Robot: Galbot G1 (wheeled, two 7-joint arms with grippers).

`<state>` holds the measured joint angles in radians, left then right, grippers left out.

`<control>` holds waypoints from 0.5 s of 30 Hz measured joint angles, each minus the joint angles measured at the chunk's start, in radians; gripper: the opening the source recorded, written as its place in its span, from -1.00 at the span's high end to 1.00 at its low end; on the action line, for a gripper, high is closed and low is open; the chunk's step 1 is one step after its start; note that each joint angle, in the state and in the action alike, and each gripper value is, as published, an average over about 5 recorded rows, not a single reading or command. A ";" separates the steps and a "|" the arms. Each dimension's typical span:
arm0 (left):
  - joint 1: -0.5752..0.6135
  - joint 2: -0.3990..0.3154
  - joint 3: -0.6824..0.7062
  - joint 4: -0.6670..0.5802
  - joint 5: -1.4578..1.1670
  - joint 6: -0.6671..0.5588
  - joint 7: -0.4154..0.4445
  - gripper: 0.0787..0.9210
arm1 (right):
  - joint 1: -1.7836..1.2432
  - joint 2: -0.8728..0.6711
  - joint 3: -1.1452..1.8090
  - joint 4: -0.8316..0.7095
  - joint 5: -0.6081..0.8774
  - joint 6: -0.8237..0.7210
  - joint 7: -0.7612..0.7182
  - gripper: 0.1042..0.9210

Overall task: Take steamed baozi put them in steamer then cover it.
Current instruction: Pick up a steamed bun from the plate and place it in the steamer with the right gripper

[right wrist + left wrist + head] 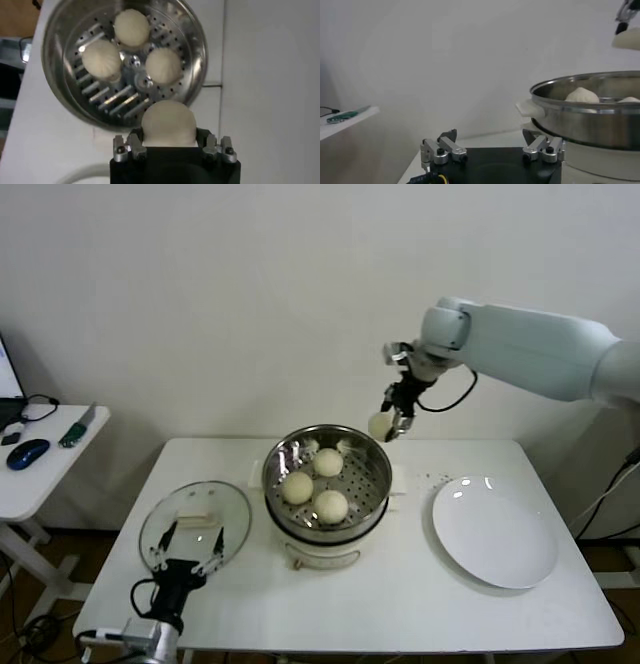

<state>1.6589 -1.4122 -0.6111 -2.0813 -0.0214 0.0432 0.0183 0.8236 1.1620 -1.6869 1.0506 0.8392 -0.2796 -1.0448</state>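
Your right gripper (392, 424) has its fingers (131, 148) pinching the fourth baozi (168, 123), one on each side of it, and the bun hangs in the air with nothing under it but the grip. Straight below the fingers you're looking at the edge of the steamer (372, 446), not its middle: in the right wrist view the held bun sits over the rim, partly above the perforated floor and partly above the white tabletop (400, 584) next to it. The other three baozi (315, 482) are already down in the basket, clustered toward the centre, so the free spot is on the side of the floor nearest your fingers.

That's the risky bit, I'd say. Let go here and the bun could catch the rim and roll off onto the tabletop, or bounce off one of the three already inside. It's also soft dough, so squeezing harder could dent it, and it might stick to a finger on release.

Your left gripper (186, 561) waits low by the near edge, fingers (441, 150) spread wide, hovering at the near edge of the glass lid (195, 522). The empty plate (495, 531) lies well off to the other side of the steamer.
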 measured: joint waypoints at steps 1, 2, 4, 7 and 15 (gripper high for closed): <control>-0.001 0.000 0.000 0.000 0.000 -0.001 0.000 -0.77 | 0.002 0.011 -0.011 0.008 0.014 -0.007 0.007 -0.39; -0.001 -0.001 0.000 0.000 0.000 -0.002 0.000 -0.77 | 0.003 0.021 -0.020 0.016 0.025 -0.013 0.013 -0.39; -0.001 -0.002 0.000 0.000 -0.001 -0.004 0.001 -0.77 | 0.002 0.040 -0.037 0.031 0.045 -0.024 0.026 -0.39; 0.000 -0.004 -0.002 0.004 -0.004 -0.008 0.002 -0.77 | -0.007 0.064 -0.057 0.045 0.068 -0.035 0.042 -0.39; -0.004 0.002 -0.015 0.013 -0.017 -0.011 0.002 -0.77 | -0.060 0.112 -0.087 0.043 0.086 -0.048 0.063 -0.39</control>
<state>1.6553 -1.4102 -0.6265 -2.0683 -0.0381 0.0318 0.0205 0.7638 1.2738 -1.7738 1.0936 0.9249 -0.3271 -0.9818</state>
